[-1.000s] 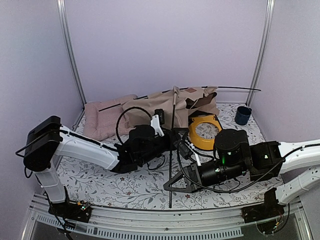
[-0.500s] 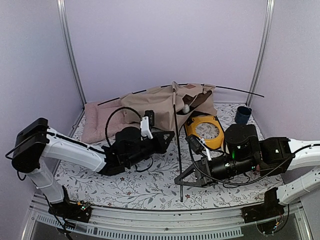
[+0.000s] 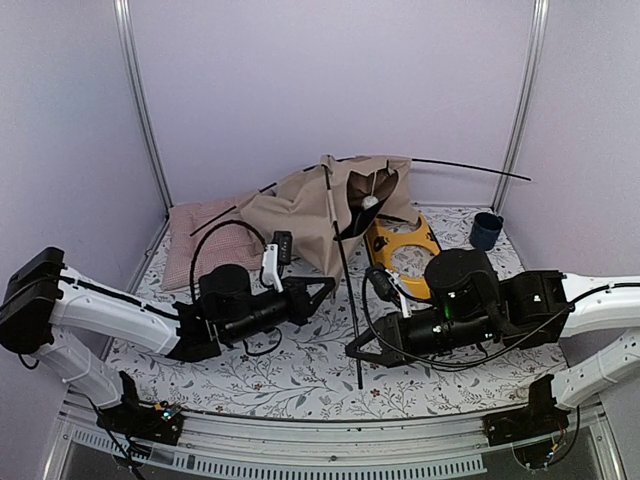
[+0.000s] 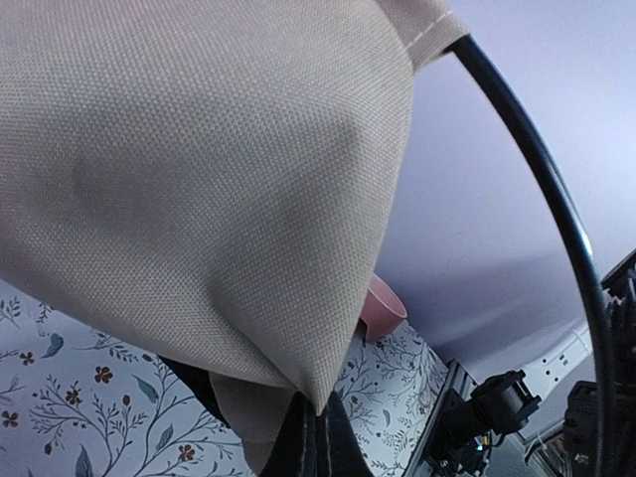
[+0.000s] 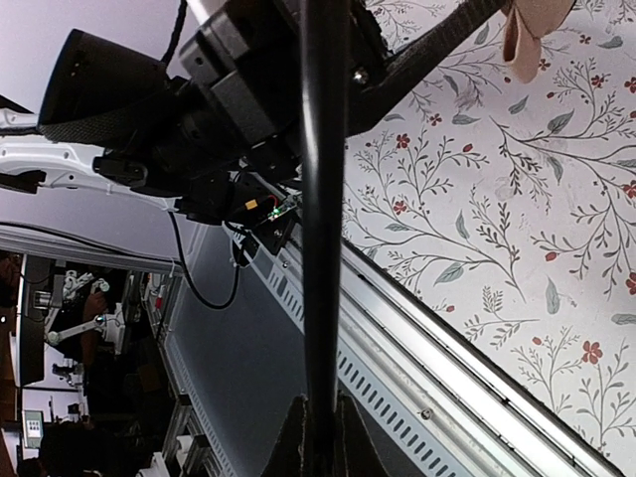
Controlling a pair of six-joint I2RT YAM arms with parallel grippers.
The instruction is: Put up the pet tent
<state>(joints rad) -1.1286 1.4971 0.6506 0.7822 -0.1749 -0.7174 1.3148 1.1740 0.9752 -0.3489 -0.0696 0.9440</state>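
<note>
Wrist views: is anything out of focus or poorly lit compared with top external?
Left wrist: the tent fabric fills the upper left of the frame, weave crisp and evenly lit; the fingers at the bottom edge are dark and blurred. Right wrist: the black pole is close and soft-edged, the floral tablecloth sharp. Top external: even soft light, no glare, all sharp.

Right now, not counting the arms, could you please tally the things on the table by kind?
tent: 1
cushion: 1
bowl stand: 1
cup: 2
total: 5
</note>
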